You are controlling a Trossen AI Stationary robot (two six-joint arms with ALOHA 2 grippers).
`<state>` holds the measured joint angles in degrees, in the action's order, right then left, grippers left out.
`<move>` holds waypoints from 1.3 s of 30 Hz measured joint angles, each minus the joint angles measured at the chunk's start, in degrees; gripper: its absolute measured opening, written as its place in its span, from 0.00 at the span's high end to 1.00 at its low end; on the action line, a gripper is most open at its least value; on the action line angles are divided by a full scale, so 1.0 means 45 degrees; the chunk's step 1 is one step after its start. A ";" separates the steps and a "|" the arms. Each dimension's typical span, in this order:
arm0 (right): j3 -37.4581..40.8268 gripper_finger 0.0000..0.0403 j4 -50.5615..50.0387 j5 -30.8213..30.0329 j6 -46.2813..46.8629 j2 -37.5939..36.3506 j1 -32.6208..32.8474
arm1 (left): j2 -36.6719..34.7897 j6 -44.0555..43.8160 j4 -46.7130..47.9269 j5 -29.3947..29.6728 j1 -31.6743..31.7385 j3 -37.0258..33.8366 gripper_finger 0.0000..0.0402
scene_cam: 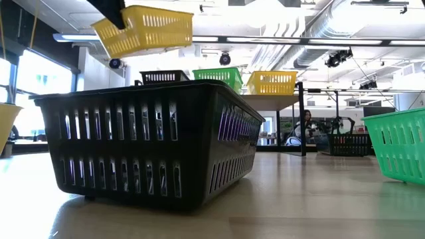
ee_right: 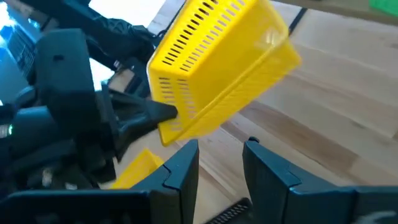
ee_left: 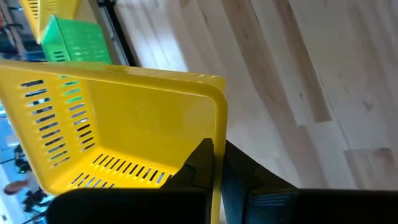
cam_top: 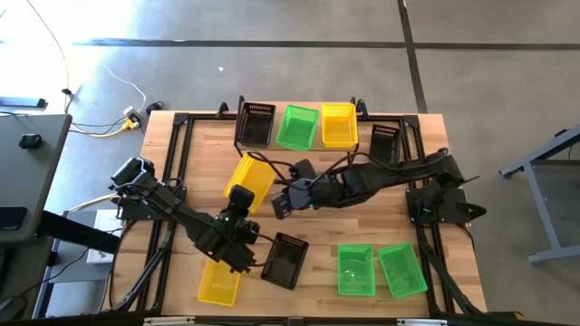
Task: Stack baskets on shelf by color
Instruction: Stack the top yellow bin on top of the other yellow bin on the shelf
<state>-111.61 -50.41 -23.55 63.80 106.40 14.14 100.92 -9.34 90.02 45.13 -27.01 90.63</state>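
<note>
The counter (cam_top: 208, 145) fills the middle of the high view, a pale wood top with both dark arms reaching over it. The shelf (cam_top: 376, 118) runs along its upper edge, carrying three baskets in a row: a black basket (cam_top: 256, 123) at the left, a green basket (cam_top: 297, 127) in the middle, and a yellow basket (cam_top: 338, 124) at the right. Another black one (cam_top: 384, 143) sits just right of that row.

The left arm comes in from the left of the frame. Its left claw (cam_top: 243, 195) is clamped on the rim of a raised yellow basket (cam_top: 251, 179), held tilted above the counter near the centre; the left wrist view shows one dark finger inside the wall and one outside it (ee_left: 211, 155). In the low view this basket (scene_cam: 144, 30) hangs high at the upper left.

The right arm stretches in from the right, its right claw (cam_top: 283, 201) just beside the raised basket, fingers (ee_right: 186, 163) apart and gripping nothing.

Along the lower part of the frame lie a yellow one (cam_top: 219, 282) at the left, a black one (cam_top: 285, 260) beside it, and two green ones (cam_top: 355, 269) (cam_top: 403, 269) at the right.
</note>
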 joint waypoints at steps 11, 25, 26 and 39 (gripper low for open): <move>0.0000 0.73 0.1113 -0.0009 0.0787 0.0537 -0.0488 | 0.0000 0.0917 0.0000 0.0265 -0.0004 0.0000 1.00; 0.0000 0.73 -0.0216 0.0638 0.2176 0.0542 -0.1067 | 0.0000 0.1590 0.0000 0.0697 0.0025 0.0000 1.00; 0.0000 0.73 -0.0337 0.0608 0.2284 0.0542 -0.1062 | 0.0000 0.1569 0.0000 0.0723 0.0030 0.0000 1.00; -0.0024 0.73 0.0026 0.0466 0.3434 0.0838 -0.1502 | 0.0000 0.1936 0.0000 0.1490 0.0102 -0.0015 1.00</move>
<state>-111.72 -50.29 -21.46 79.25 110.17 7.39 100.92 -0.63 90.02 51.83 -26.55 90.56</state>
